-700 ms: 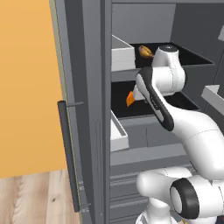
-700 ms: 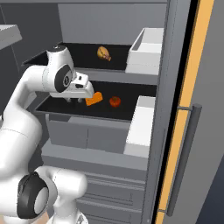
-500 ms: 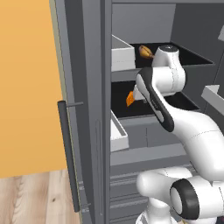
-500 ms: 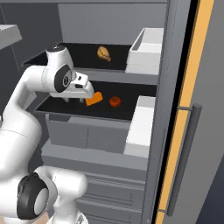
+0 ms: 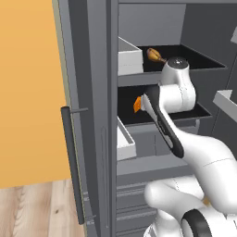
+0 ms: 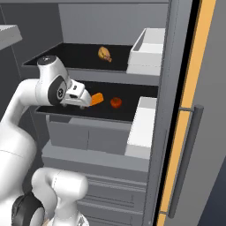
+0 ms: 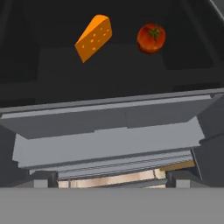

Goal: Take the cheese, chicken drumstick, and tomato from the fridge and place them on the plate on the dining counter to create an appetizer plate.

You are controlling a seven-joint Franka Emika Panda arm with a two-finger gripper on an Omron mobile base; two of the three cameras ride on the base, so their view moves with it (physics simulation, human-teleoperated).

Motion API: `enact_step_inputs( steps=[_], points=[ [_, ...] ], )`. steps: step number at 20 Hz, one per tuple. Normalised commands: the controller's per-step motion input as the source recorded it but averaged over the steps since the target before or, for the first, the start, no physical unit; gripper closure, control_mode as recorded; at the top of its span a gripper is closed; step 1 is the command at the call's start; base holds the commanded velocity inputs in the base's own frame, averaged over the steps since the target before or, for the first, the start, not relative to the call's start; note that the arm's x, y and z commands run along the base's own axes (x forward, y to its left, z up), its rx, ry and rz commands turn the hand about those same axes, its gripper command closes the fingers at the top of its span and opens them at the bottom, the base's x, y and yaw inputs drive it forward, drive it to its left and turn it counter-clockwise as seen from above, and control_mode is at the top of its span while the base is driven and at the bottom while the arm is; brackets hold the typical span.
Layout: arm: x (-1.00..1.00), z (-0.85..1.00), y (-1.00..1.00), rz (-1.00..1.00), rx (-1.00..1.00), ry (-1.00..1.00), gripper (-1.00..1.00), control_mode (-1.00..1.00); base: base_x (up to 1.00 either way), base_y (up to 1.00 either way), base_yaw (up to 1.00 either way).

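- Gripper (image 6: 86, 100) reaching into the open fridge (image 6: 110, 26) at the lower black shelf (image 6: 106, 115), fingers spread wide, nothing held.
- Cheese (image 7: 93, 37) lying on that shelf just ahead of the hand, an orange wedge (image 6: 96, 99) (image 5: 137, 104) clear of the fingers.
- Tomato (image 7: 151, 38) resting beside the cheese on the same shelf (image 6: 115, 103), near but apart.
- Chicken drumstick (image 6: 104, 54) sitting on the shelf above (image 5: 155, 56), well apart from the gripper.
- White door bins (image 6: 148, 46) hanging on the opened door to the side.

Cheese (image 7: 93, 38), tomato (image 7: 151, 38) side by side, lower fridge (image 6: 112, 24) shelf — drumstick (image 6: 104, 54) above.
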Motion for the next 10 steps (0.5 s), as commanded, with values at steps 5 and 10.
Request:
enact_step_inputs(
  steps=[5,10],
  points=[
    [0.0,-0.07,0.0,-0.12,0.14,0.0,-1.0,-1.0,0.0,0.0,0.0],
    [0.01,0.0,0.0,-0.07,0.19,0.0,-1.0,-1.0,0.0,0.0,0.0]
  ],
)
